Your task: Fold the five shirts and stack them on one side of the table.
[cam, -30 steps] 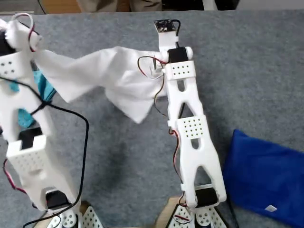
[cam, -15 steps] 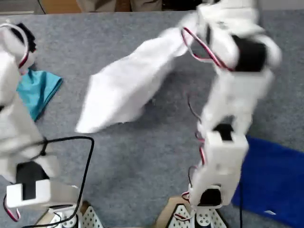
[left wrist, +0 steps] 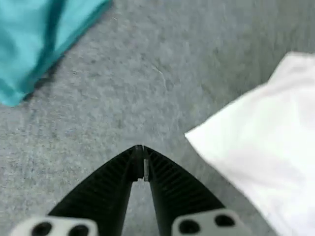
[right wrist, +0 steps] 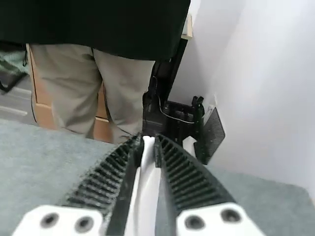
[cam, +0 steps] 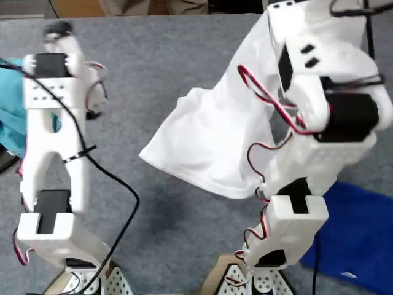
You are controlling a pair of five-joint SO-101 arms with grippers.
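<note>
A white shirt (cam: 209, 141) lies partly on the middle of the grey table, drooping from the raised right arm (cam: 319, 123). My right gripper (right wrist: 147, 142) is shut on a strip of the white shirt (right wrist: 145, 187), held high and facing the room behind. My left gripper (left wrist: 139, 164) is shut with nothing in it, just above the carpet, apart from the white shirt's lower corner (left wrist: 266, 147). A teal shirt (left wrist: 39, 39) lies crumpled past it, at the table's left edge (cam: 9, 110). A blue shirt (cam: 362, 233) lies flat at the front right.
The left arm (cam: 52, 123) stretches up the left side with a black cable (cam: 116, 184) trailing over the carpet. A person's legs (right wrist: 93, 88) stand behind the table's far edge. Bare grey carpet (cam: 153, 61) lies between the arms.
The left gripper has let go of the white shirt and come down toward the middle. The right arm has swung up and to the right, lifting one end of the shirt off the table.
</note>
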